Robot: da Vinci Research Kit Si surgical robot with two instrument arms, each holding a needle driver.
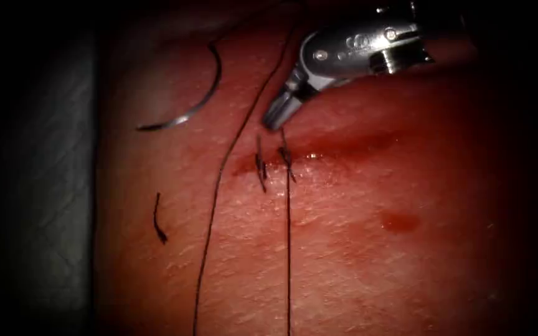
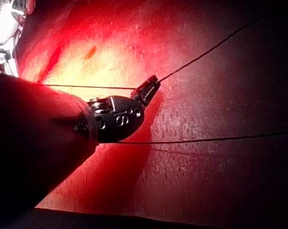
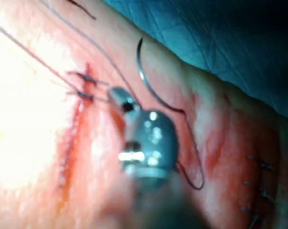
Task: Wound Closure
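Note:
The curved needle (image 1: 188, 99) lies free on the tissue (image 1: 356, 261), left of the cut (image 1: 331, 152), held by neither tool; I also see the needle (image 3: 146, 81) in the right wrist view. Two dark stitches (image 1: 260, 165) cross the cut's left end. My right tool (image 1: 276, 118) reaches in from the upper right, jaws shut on the short thread end rising from the second stitch (image 1: 287, 155). A taut thread (image 1: 289, 249) runs down from that stitch. In the left wrist view my left tool (image 2: 149, 88) is shut on the thread (image 2: 87, 87).
A second long strand (image 1: 216, 186) runs down the tissue left of the stitches. A short cut piece of thread (image 1: 157, 225) lies further left. A spot of red fluid (image 1: 400, 221) sits below the cut. Grey-blue cloth (image 1: 45, 186) borders the tissue on the left.

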